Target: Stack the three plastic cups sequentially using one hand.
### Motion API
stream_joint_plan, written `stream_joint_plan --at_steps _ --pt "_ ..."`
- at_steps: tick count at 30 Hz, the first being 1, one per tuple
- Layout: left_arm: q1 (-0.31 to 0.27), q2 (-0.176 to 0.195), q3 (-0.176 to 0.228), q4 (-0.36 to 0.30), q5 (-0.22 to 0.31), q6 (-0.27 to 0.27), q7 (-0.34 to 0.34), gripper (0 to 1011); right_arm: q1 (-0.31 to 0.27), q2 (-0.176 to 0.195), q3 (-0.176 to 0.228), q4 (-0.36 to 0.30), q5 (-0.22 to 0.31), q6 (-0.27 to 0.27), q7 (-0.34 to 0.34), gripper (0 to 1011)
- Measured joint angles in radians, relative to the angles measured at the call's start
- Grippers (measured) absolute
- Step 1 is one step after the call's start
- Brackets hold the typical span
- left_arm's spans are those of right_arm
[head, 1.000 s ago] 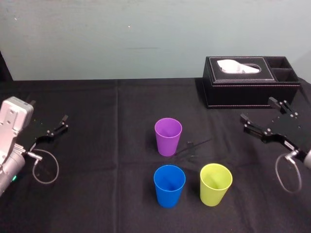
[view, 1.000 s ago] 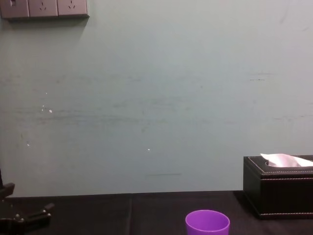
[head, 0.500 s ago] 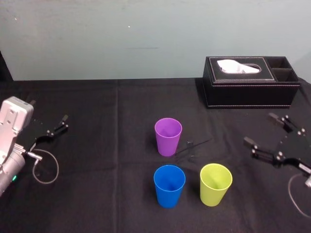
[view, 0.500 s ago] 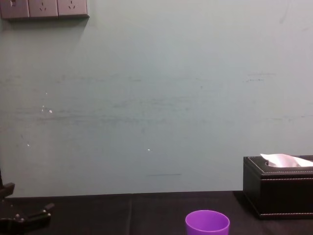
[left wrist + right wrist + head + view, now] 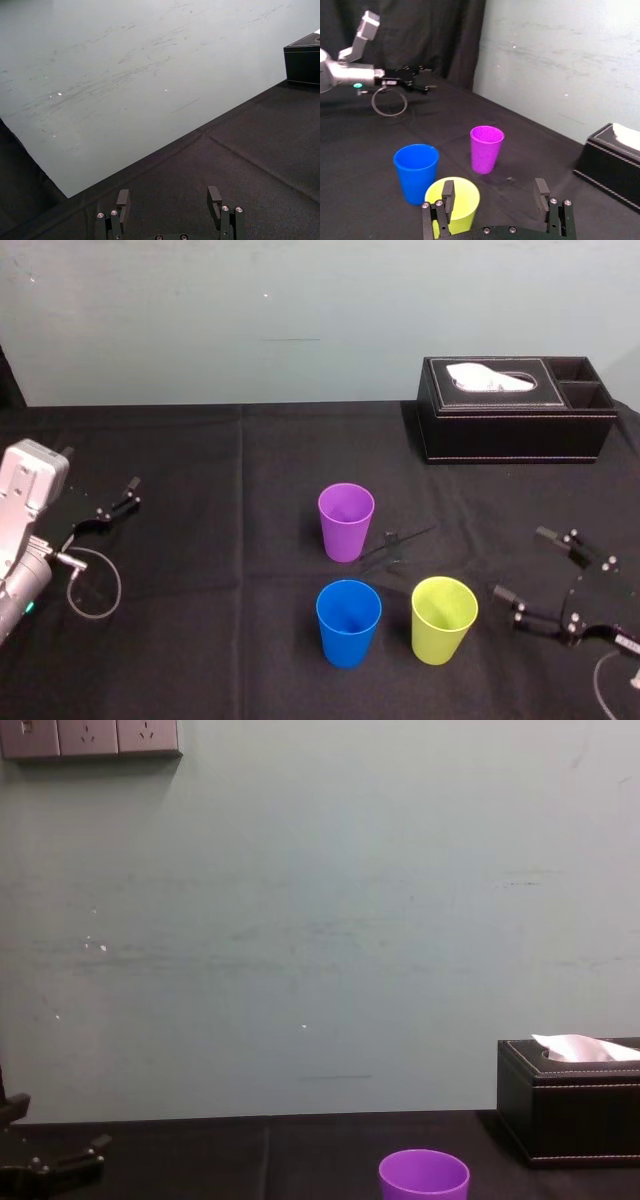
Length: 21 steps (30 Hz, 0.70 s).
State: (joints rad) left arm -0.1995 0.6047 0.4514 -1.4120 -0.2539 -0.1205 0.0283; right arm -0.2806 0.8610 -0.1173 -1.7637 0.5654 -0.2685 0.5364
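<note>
Three plastic cups stand upright and apart on the black cloth: a purple cup (image 5: 346, 520) behind, a blue cup (image 5: 348, 622) in front of it, and a yellow-green cup (image 5: 444, 618) to the blue one's right. My right gripper (image 5: 520, 563) hangs open just right of the yellow-green cup and holds nothing. From the right wrist, the yellow-green cup (image 5: 462, 200) sits close before the right gripper (image 5: 494, 192), toward one finger, with the blue cup (image 5: 416, 170) and purple cup (image 5: 486, 147) beyond. The left gripper (image 5: 112, 502) rests open at the table's left side.
A black leather tissue box (image 5: 515, 408) stands at the back right by the wall. The purple cup's rim (image 5: 424, 1175) and the tissue box (image 5: 570, 1110) show low in the chest view. Open cloth lies between the cups and the left arm.
My right gripper has come down and toward the table's near side, from near the tissue box to beside the yellow-green cup. Its jaws stayed open. The left arm and cups have not moved.
</note>
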Motion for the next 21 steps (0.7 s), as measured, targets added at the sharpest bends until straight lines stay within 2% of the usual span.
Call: stream_joint_plan --at_steps 12,21 --pt "0.0 0.0 0.0 0.0 0.0 0.0 0.0 1010 -0.012 -0.029 -0.036 0.013 -0.041 -0.002 0.059 1000" --pt "0.0 0.0 0.0 0.0 0.0 0.0 0.0 1010 -0.02 -0.052 -0.049 0.025 -0.065 0.008 0.082 1000"
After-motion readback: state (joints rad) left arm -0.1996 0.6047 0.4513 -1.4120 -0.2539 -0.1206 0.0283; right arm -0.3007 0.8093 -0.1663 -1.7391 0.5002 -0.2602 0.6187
